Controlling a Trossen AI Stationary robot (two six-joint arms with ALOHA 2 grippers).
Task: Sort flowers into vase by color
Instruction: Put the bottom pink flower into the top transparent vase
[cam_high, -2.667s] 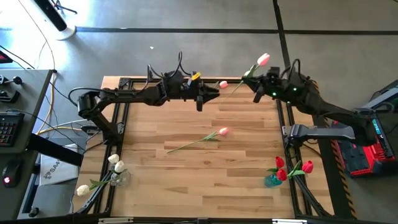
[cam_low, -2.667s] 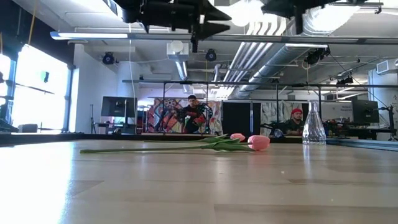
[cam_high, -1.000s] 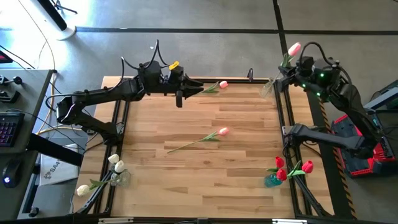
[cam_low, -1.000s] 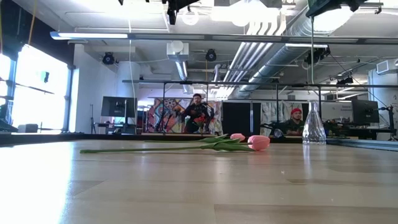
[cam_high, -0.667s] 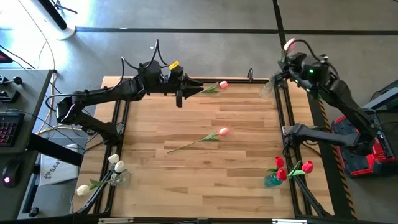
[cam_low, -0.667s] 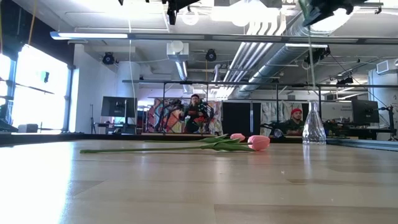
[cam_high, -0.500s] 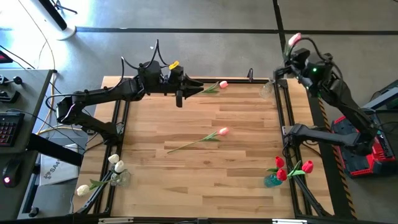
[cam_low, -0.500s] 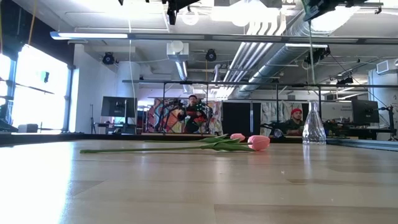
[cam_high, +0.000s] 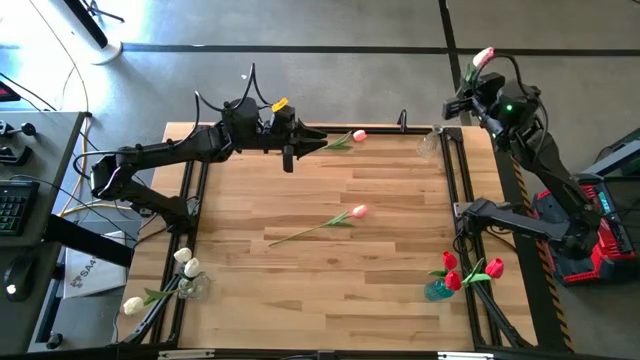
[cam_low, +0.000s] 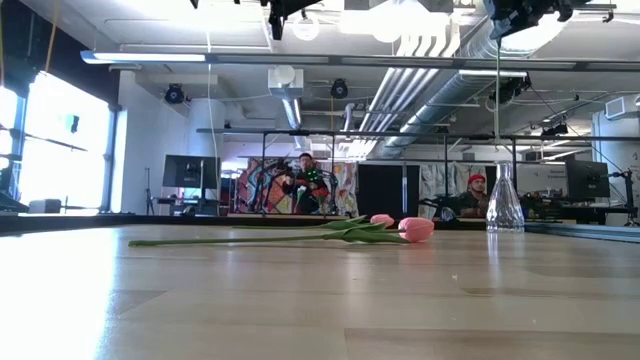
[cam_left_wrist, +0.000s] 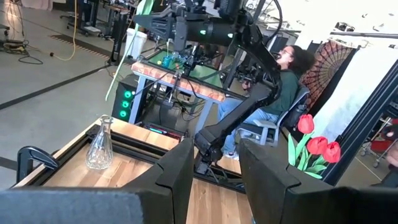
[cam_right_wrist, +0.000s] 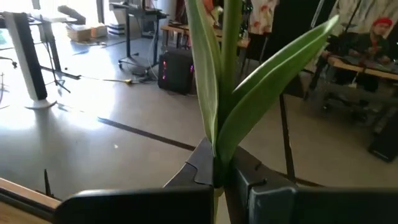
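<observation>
My right gripper (cam_high: 462, 100) is high past the table's far right corner, shut on a pink tulip (cam_high: 484, 57) that stands upright, head up. Its thin stem (cam_low: 497, 90) hangs down in line with the empty clear vase (cam_low: 505, 205) at that corner (cam_high: 428, 145). My left gripper (cam_high: 289, 163) hovers open near the far edge, nothing between its fingers (cam_left_wrist: 180, 168). A second pink tulip (cam_high: 345, 138) lies flat beside it. A third pink tulip (cam_high: 358, 211) lies on the table's middle. My right gripper pinches the tulip's green stem (cam_right_wrist: 217, 174) between its two fingers, just where the long leaves branch off. The fingers come in about level and lie across the stem. The flower is lifted clear and upright, leaves and head above the fingers, bare stem hanging below.
A clear vase with white tulips (cam_high: 185, 270) stands at the near left corner. A blue vase with red tulips (cam_high: 455, 278) stands at the near right. People sit at desks in the room beyond the far edge.
My right gripper has swung toward the far right, away from the table's corner, and has turned, carrying the pink tulip with it. The flower head has shifted farther right and toward the far side. My left gripper has moved up and to the left.
</observation>
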